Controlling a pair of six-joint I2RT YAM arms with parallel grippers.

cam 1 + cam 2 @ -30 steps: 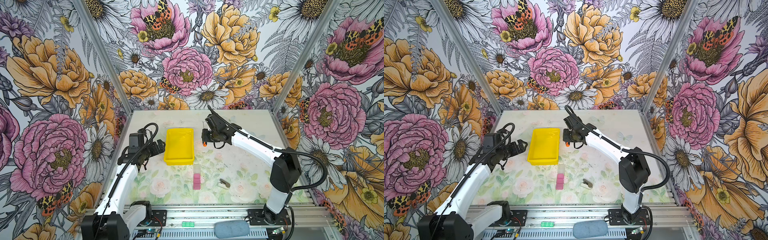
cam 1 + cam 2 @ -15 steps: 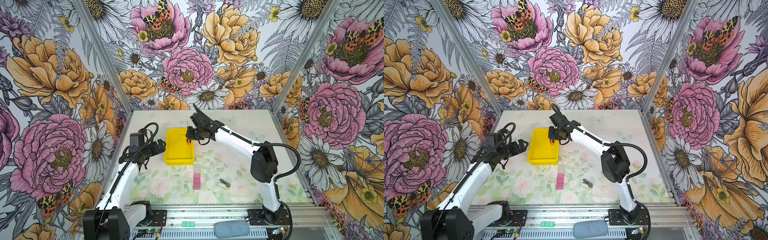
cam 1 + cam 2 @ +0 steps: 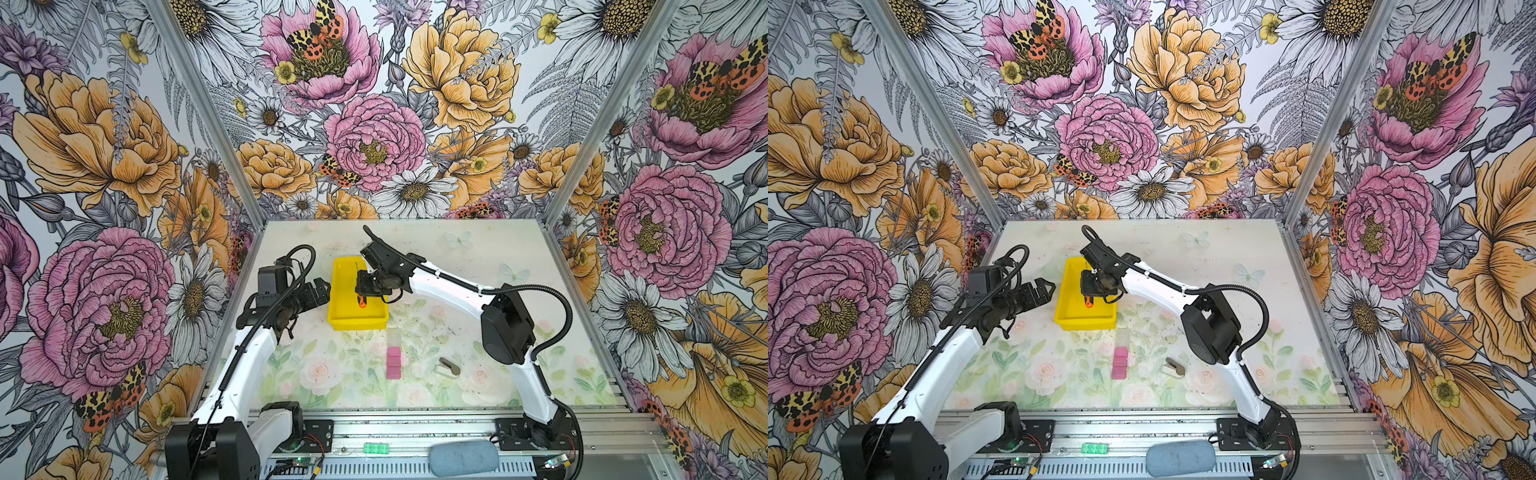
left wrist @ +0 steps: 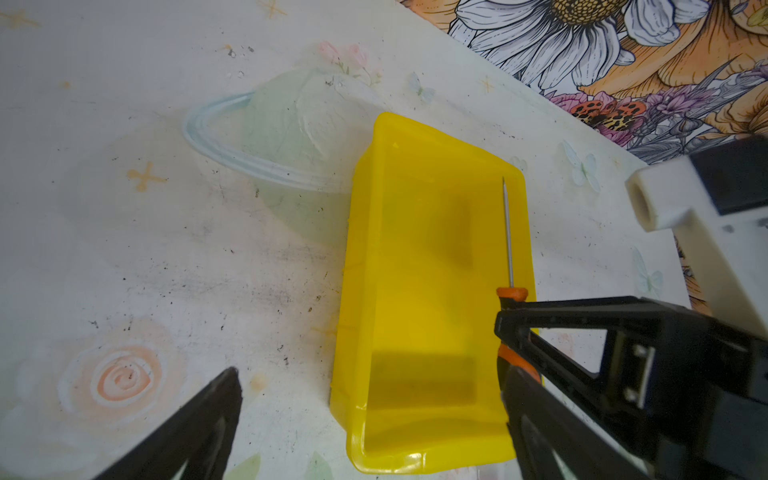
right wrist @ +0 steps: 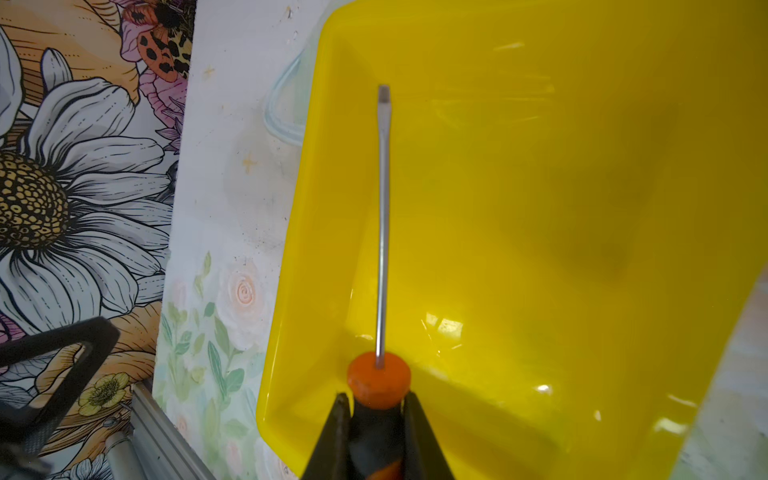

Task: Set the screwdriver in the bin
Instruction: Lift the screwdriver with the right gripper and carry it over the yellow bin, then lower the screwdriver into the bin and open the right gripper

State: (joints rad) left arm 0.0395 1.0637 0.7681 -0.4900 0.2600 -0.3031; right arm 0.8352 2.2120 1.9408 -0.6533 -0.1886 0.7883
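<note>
The left jaws stood wide apart and empty, with the yellow bin (image 3: 357, 324) just ahead of their tips on the tabletop (image 3: 457, 249), probably parked there to leave the drop clear. The right jaws were clamped on the handle of the screwdriver (image 5: 383, 216). Its shaft pointed out ahead of them over the bin's floor, so letting go should land it inside.

Right tool (image 3: 361, 289) and screwdriver (image 3: 362, 303) now over the bin (image 3: 357, 323), no longer beside it
</note>
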